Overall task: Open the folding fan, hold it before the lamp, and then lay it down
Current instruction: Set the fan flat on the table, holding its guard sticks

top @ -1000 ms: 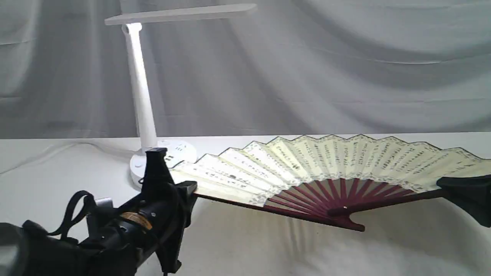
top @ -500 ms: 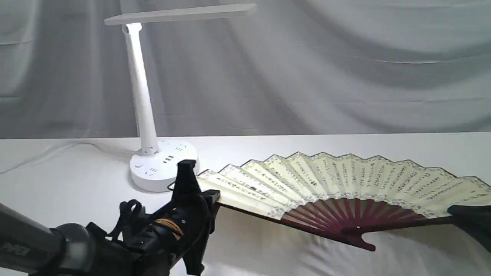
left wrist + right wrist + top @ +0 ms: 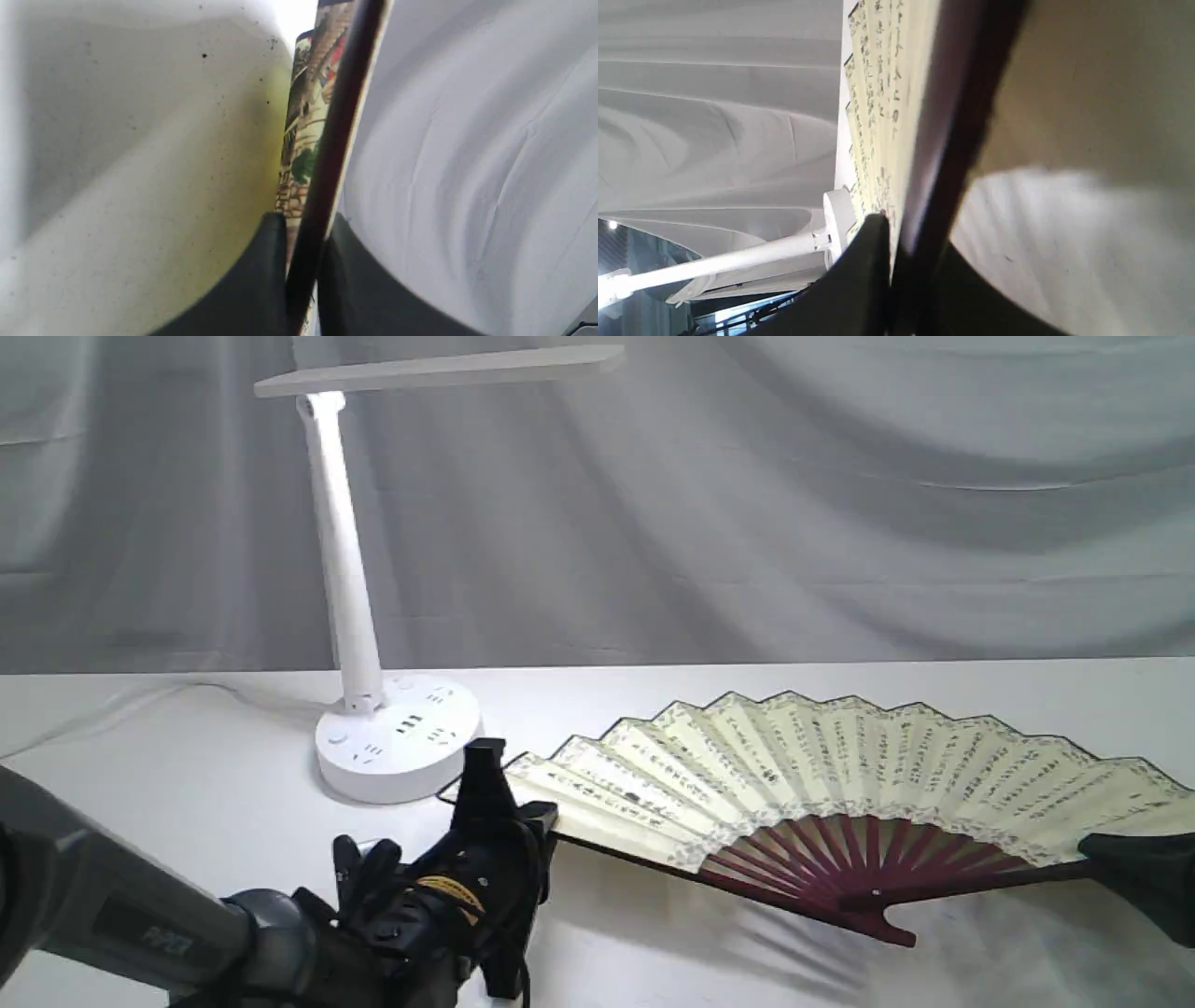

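The folding fan (image 3: 840,756) is spread wide open, cream paper with black calligraphy and maroon ribs, low over the white table (image 3: 187,821) to the right of the lamp (image 3: 341,560). My left gripper (image 3: 518,807) is shut on the fan's left guard, close to the lamp's round base (image 3: 397,747). At the frame's right edge my right gripper (image 3: 1097,859) is shut on the right guard. In the left wrist view the dark guard (image 3: 327,140) runs between the black fingers (image 3: 261,261). The right wrist view shows the guard (image 3: 952,140) pinched likewise, the lamp (image 3: 738,261) behind.
A white cable (image 3: 121,709) trails left from the lamp base across the tablecloth. A draped grey backdrop (image 3: 840,523) hangs behind the table's rear edge. The lamp's flat head (image 3: 439,369) juts rightward, high above the fan's left end.
Both grippers have carried the open fan down and to the right, away from the lamp base, which now shows fully. The grips have not changed.
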Tool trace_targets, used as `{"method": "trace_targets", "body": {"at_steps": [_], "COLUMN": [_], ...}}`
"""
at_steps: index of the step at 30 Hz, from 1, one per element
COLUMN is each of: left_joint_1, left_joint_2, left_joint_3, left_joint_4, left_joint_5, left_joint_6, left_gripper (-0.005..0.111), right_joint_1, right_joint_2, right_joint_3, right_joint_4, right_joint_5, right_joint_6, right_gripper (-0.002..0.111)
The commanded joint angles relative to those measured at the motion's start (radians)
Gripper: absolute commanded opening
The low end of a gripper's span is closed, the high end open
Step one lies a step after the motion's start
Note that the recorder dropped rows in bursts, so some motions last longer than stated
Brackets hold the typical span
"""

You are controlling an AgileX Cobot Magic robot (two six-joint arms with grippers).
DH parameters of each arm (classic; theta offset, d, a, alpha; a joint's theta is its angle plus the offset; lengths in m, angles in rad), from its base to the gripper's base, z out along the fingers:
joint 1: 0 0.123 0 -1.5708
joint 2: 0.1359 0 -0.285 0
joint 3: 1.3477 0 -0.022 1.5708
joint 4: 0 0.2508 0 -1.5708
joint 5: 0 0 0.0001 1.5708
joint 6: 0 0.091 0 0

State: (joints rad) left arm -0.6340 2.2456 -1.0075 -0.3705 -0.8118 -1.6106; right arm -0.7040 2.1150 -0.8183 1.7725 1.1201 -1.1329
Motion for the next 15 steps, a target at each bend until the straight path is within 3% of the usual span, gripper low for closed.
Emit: {"method": "trace_targets", "body": {"at_steps": [1,11,15], "left_joint_1": [0.002,0.002,0.002], "left_joint_2": [0.006,0.016,0.016], "left_joint_3": [-0.035,-0.042,-0.042], "left_joint_4": [-0.044,-0.041,-0.037], "left_joint_5": [-0.083,-0.081,-0.081], "left_joint_6": [-0.061,-0.063,-0.063], "left_gripper": [0.0,0.004,0.015], "right_joint_1": [-0.004,-0.004,-0.004], "right_joint_2": [0.014,0.021,0.021], "right_joint_3": [-0.029,-0.04,-0.04], "right_joint_4": [-0.028,-0.028,-0.028], "right_joint_5": [-0.063,-0.089,-0.089], "right_joint_6": [-0.063,-0.063,-0.063], "right_gripper": [0.0,0.0,0.014]}}
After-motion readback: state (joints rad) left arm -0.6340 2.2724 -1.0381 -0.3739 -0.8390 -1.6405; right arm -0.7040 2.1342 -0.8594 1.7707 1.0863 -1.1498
